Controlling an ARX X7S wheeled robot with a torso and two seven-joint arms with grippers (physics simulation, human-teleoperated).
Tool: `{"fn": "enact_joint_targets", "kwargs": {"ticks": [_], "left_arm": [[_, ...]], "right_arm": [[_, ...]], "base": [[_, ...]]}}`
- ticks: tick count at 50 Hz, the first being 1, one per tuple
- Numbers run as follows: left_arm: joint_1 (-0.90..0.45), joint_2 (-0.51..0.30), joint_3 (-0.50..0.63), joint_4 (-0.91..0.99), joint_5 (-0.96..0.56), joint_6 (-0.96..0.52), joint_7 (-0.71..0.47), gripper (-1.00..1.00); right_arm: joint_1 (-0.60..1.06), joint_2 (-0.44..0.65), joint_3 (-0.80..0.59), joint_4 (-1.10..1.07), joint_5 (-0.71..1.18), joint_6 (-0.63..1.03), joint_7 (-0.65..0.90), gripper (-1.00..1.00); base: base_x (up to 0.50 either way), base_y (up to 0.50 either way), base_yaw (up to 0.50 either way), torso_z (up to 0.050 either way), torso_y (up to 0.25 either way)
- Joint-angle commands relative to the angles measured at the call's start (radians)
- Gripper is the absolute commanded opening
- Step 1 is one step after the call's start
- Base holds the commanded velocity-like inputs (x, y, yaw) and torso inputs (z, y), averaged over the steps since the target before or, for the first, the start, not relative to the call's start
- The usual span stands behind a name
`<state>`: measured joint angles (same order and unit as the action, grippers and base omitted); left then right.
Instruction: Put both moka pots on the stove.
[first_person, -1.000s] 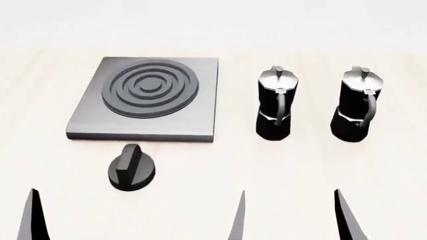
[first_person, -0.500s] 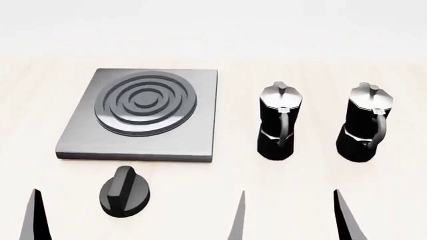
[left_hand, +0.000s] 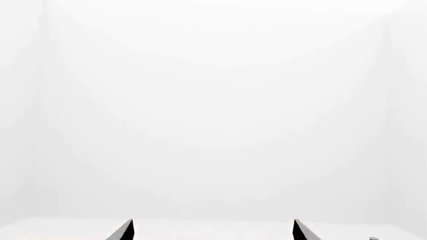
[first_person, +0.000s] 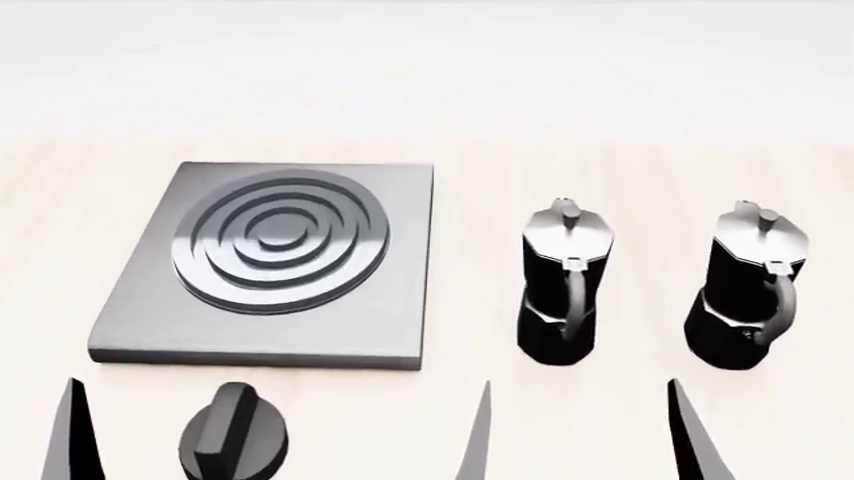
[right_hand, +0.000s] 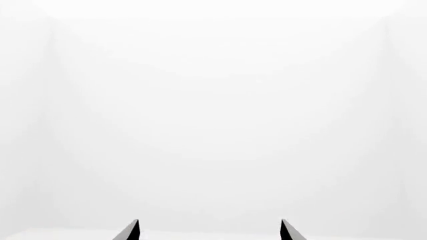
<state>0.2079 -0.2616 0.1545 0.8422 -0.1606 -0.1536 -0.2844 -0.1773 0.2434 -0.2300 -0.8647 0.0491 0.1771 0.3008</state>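
Two black moka pots with silvery lids stand upright on the pale table, the nearer-to-centre moka pot (first_person: 562, 285) and the right moka pot (first_person: 747, 292), handles facing me. The grey stove (first_person: 398, 315) with its ring burner lies flat to their left, bare. My right gripper (first_person: 585, 440) is open low in the head view, in front of the pots and apart from them. Of my left gripper only one finger (first_person: 67, 435) shows there, at the left edge. In the wrist views the left gripper (left_hand: 212, 231) and the right gripper (right_hand: 209, 231) stand open on white background, with nothing between them.
A low black round knob (first_person: 234, 447) sits on the table (first_person: 641, 180) just in front of the stove's left half, between my left finger and my right gripper. A white wall runs behind the table's far edge.
The stove, pots and knob have slid lower and larger in the head view, as the view tipped down or moved closer. The finger tips hold the same places.
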Motion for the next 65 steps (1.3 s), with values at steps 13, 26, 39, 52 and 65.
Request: {"fn": "enact_joint_targets", "kwargs": {"ticks": [13, 26, 39, 52, 65], "left_arm": [[-0.005, -0.020, 0.016, -0.001, -0.006, 0.000, -0.023, 1.00], [-0.004, -0.029, 0.023, -0.010, -0.008, 0.013, -0.033, 1.00], [-0.006, -0.038, 0.028, -0.020, -0.013, 0.023, -0.042, 1.00], [-0.007, -0.047, 0.034, -0.017, -0.016, 0.023, -0.051, 1.00], [-0.011, -0.054, 0.042, -0.015, -0.017, 0.020, -0.061, 1.00]], "right_arm": [[0.006, 0.019, -0.018, 0.018, -0.012, -0.007, 0.020, 1.00], [0.006, 0.029, -0.019, 0.022, 0.004, -0.013, 0.033, 1.00], [0.008, 0.040, -0.028, 0.022, 0.007, -0.015, 0.043, 1.00], [0.011, 0.048, -0.033, 0.020, 0.013, -0.015, 0.054, 1.00], [0.013, 0.057, -0.038, 0.026, 0.019, -0.023, 0.063, 1.00]], "base": [[0.17, 0.00, 0.00, 0.000, 0.000], [0.00, 0.00, 0.00, 0.000, 0.000], [0.00, 0.06, 0.00, 0.000, 0.000], [0.00, 0.17, 0.00, 0.000, 0.000], [0.00, 0.19, 0.00, 0.000, 0.000]]}}
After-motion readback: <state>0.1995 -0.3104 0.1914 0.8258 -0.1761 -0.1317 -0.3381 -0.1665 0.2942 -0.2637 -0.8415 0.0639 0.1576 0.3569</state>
